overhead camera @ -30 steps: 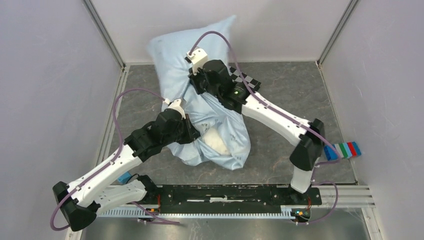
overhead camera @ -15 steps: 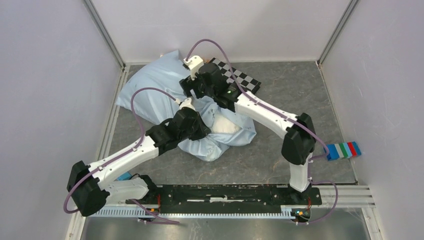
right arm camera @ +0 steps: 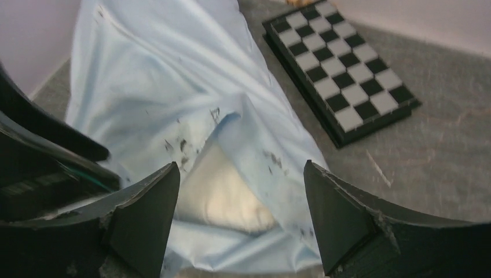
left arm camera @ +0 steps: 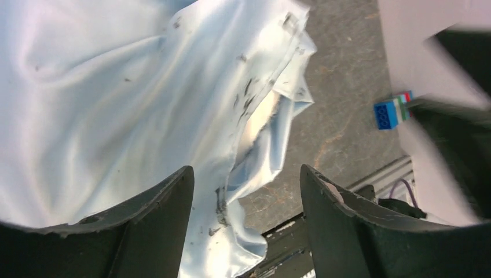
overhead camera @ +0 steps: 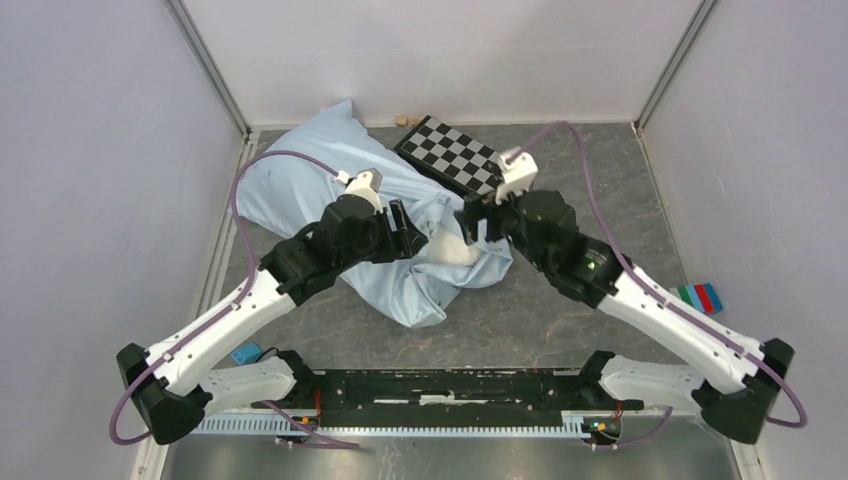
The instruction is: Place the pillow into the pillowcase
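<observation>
The pillowcase [right arm camera: 168,75] lies on the table [overhead camera: 560,320], reaching from the far left corner toward the middle, and it looks plump, so the pillow [right arm camera: 223,200] seems to be almost fully inside. Only one cream corner of the pillow shows, at the open mouth of the case on its near right end. There the blue hem stands up in a loose fold around it. The checkerboard panel [overhead camera: 455,155] lies just beside the case on the far side, and part of the cloth touches its edge.

The left gripper [left arm camera: 246,174] hangs above the mouth end of the case with its jaws standing wide apart, and it has hold of nothing. The cloth is seen between the fingers, but it is below them. The right gripper [right arm camera: 240,168] is spread in the same way, directly over the bare pillow corner, and it is also empty.

I judge the task to be near its end: the step in hand is closing the last part of the mouth over the pillow. From these views I cannot tell if the pillow reaches the far corners of the case.

The next move calls for a new grip on the hem at both sides of the opening. One arm should hold the case back while the other draws the hem over the cream corner, pinching only the thin cloth and not the pillow under it.
</observation>
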Motion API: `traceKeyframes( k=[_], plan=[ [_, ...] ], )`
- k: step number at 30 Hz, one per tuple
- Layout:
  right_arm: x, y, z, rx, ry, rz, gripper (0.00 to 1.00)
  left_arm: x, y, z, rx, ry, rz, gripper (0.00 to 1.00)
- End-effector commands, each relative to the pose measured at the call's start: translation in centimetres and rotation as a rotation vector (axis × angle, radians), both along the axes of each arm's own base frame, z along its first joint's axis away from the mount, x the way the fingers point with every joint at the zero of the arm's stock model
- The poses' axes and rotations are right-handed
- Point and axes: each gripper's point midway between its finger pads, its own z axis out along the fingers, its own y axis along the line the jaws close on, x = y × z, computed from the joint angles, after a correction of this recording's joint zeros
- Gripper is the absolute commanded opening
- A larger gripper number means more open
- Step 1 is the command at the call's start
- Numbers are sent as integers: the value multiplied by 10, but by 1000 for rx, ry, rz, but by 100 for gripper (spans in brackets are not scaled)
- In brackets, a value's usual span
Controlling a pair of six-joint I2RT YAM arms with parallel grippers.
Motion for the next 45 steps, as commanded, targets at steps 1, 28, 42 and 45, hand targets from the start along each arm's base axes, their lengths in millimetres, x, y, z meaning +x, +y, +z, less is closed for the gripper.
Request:
traceKeyframes(
  k=[1, 28, 42, 45],
  plan=[
    [-23, -18, -68, 37, 126, -31, 79, -10, -5, 35, 28, -71, -143, 74],
    [-21, -63, -241, 20, 405, -178, 28, 43, -94, -87, 446, 30, -197, 58],
    [-9, -87, -178, 20, 245, -243, 0, 54, -82, -147, 571, 70, -119, 21],
    [-6, -82, -140, 73, 175, -214, 0, 52, -82, -157, 575, 89, -128, 6]
  ],
)
